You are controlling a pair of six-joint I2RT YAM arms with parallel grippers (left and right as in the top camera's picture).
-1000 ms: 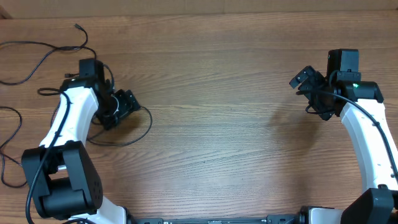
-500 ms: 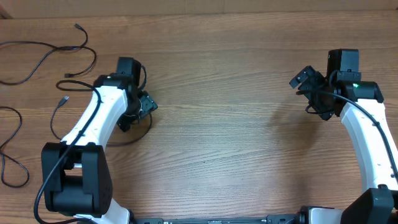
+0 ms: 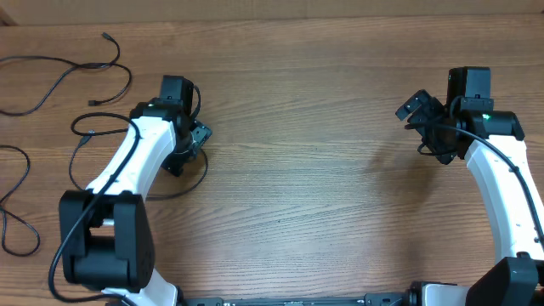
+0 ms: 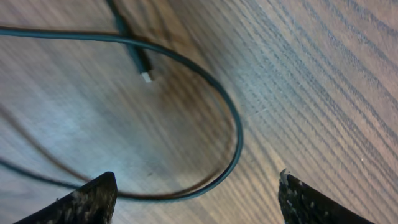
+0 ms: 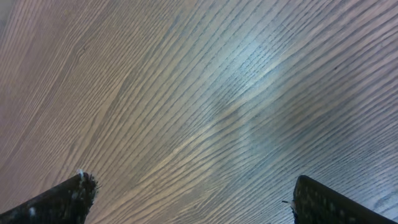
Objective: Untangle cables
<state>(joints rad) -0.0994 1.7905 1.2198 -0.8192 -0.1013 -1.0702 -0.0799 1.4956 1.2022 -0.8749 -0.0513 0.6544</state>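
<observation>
Thin black cables lie on the wooden table's left side. One cable (image 3: 201, 169) curves in a loop beside and under my left gripper (image 3: 192, 143). In the left wrist view this loop (image 4: 237, 127) lies on the wood just ahead of the fingers, with a connector tip (image 4: 144, 76) inside it. My left gripper (image 4: 196, 200) is open and empty, its fingertips either side of the loop's lower arc. My right gripper (image 3: 425, 127) is open and empty over bare wood at the right (image 5: 193, 199).
A second cable (image 3: 81, 65) snakes across the far left corner, with a plug end (image 3: 104, 36). A third cable (image 3: 19, 195) runs along the left edge. A small loop (image 3: 89, 127) of the arm's own wire is left of the left arm.
My left arm swung right from the table's left side, then settled over the cable loop. The small loop of the arm's own wire moved right with it. The right arm has not moved.
</observation>
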